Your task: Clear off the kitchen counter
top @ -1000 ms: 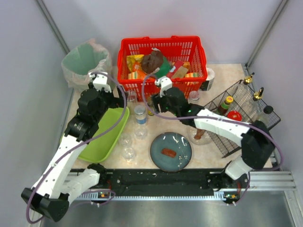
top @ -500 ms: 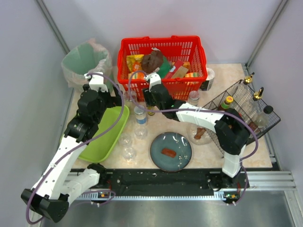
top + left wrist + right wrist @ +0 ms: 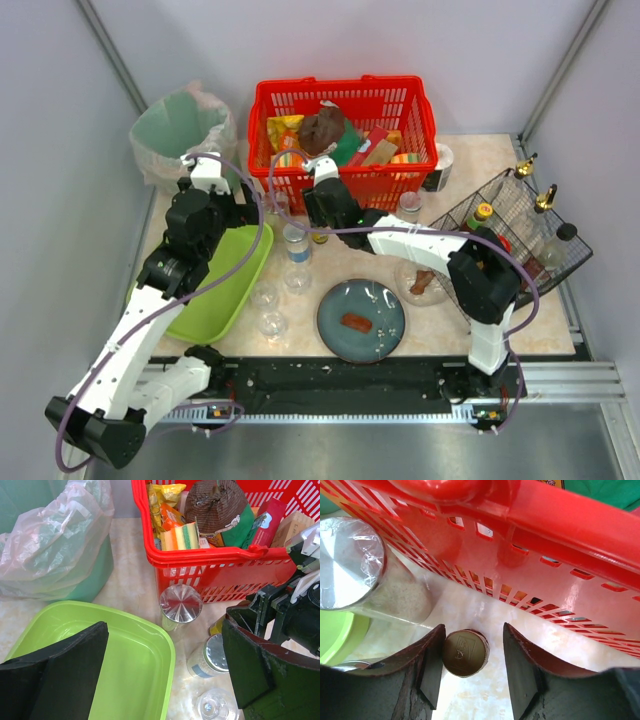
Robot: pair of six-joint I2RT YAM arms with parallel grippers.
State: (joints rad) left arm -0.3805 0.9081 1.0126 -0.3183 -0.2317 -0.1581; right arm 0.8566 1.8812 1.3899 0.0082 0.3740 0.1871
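Tabletop: glossy pale beige marble-patterned stone.
Right jaws: half-open, straddling round shiny gold bottle cap, gap at one side.
Left jaws: wide, holding nothing.

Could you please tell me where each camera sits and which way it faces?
Top external: above and behind, looking down on the kitchen counter; both arms show.
Left wrist: on its arm, facing green tray and red basket; open left gripper shows.
Right wrist: low, facing the basket wall; right gripper straddles a gold cap.
All share the basket.
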